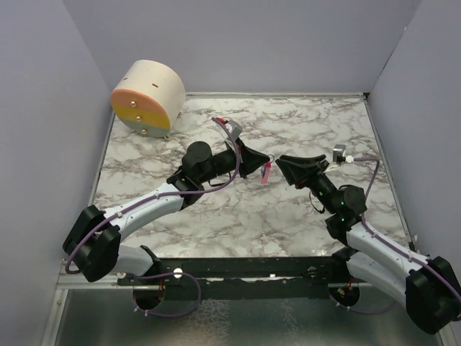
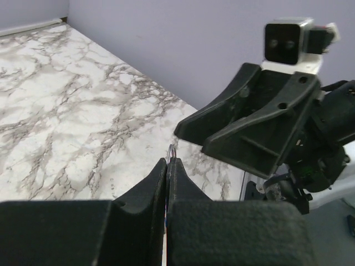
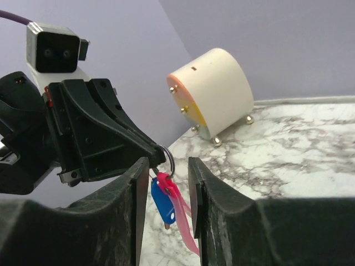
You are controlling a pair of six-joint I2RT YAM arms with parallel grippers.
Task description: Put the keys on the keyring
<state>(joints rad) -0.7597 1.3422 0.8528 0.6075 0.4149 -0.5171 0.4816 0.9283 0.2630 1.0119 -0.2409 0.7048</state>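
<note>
Soft, even, bright light; faint shadows, mostly sharp focus.

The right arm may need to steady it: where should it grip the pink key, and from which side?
Probably the lower pink end of the key, below the blue tag, right gripper coming straight in. The key dangles from the keyring pinched in the left gripper, so only that end hangs clear.
</note>
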